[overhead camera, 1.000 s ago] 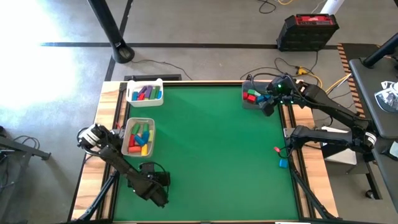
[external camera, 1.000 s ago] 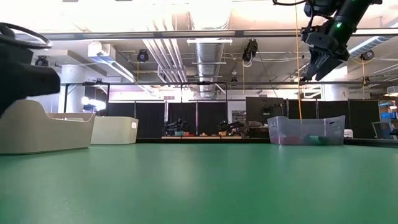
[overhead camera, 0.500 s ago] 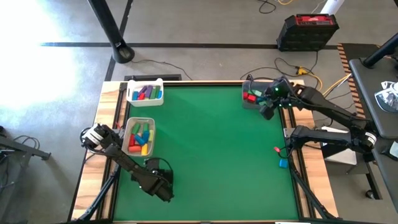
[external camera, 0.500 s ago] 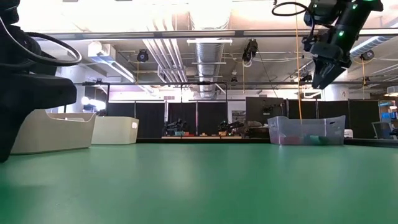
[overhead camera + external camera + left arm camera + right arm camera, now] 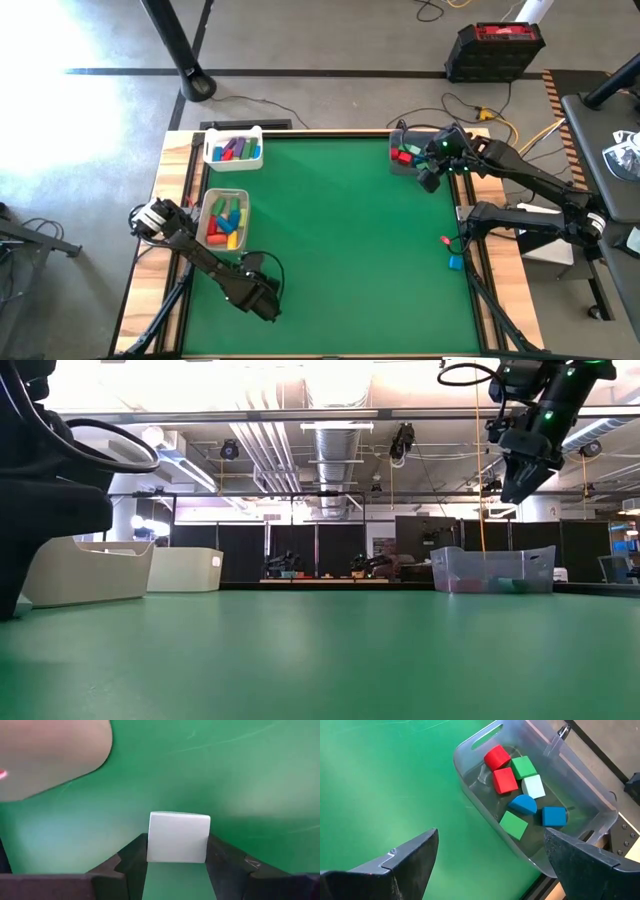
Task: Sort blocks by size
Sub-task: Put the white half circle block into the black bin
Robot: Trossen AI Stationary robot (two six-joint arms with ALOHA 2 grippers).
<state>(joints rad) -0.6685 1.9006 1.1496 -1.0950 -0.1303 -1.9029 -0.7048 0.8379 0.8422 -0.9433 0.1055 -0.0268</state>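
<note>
Over green table (image 5: 350, 240), left gripper (image 5: 177, 870) clamps white block (image 5: 178, 837) squarely; right gripper (image 5: 490, 855) wide open

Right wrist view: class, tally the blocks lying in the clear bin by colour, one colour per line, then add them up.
Blocks in the clear bin:
Red: 2
Green: 2
Blue: 2
White: 1
Total: 7
</note>
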